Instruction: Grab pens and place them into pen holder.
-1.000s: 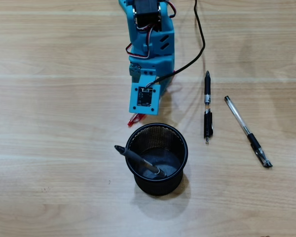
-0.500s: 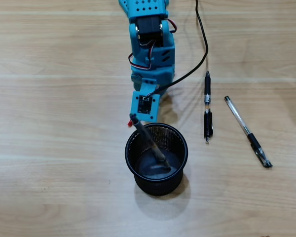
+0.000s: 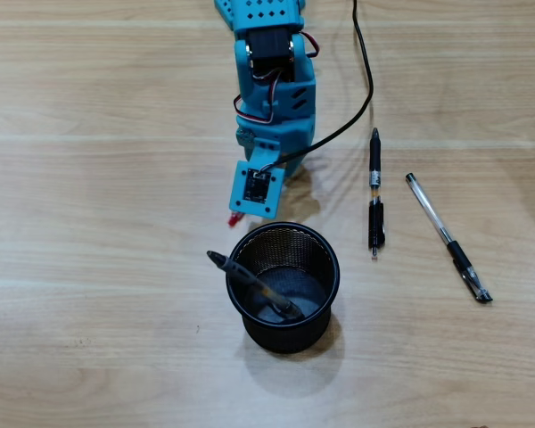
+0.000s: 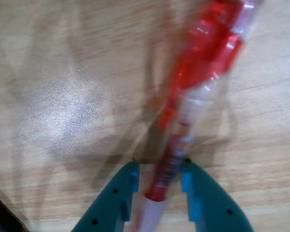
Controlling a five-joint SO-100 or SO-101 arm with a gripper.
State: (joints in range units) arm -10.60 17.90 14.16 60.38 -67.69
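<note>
A grey pen (image 3: 250, 283) slants across the pen holder (image 3: 283, 334) mouth, leaving its right half open; the worktop's (image 3: 98, 267) left side lies bare.

The table (image 3: 89, 178) is light brown wood, and it spreads out on every side of the gripper (image 4: 159, 166). In the overhead view, long wood lines run from side to side. One pale stripe (image 3: 116, 136) crosses the picture a little above the gripper, and another sits higher up, near the top edge. A thin black cable (image 3: 367, 80) lies on the wood, above the gripper and to its right. It comes in at the top edge, bends, and then curves back to the left. In the wrist view, the wood has a bright, shiny patch (image 4: 63, 116) up and left of the gripper, maybe from a lamp.
</note>
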